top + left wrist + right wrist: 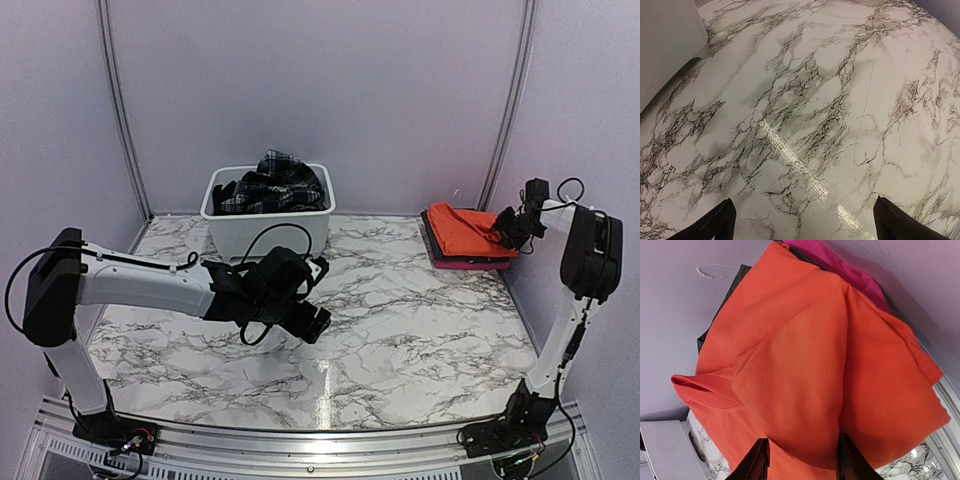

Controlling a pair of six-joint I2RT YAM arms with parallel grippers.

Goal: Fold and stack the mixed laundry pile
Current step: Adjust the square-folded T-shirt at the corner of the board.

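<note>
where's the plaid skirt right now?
Top view: the plaid skirt lies heaped in the white tub, at the table's far edge, left of centre.

The white worktop (400, 330), veined in a grey marble pattern, carries a white plastic tub (262, 228) at its far edge, left of centre. In the far right corner lies a stack of folded garments (470, 245), an orange T-shirt (460, 228) on top and magenta cloth (470, 265) showing at the bottom.

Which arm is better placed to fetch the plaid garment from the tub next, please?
Left, probably. The left gripper hangs open and empty close to the white tub holding the plaid garment; the right gripper is across the table, at the orange shirt.
</note>
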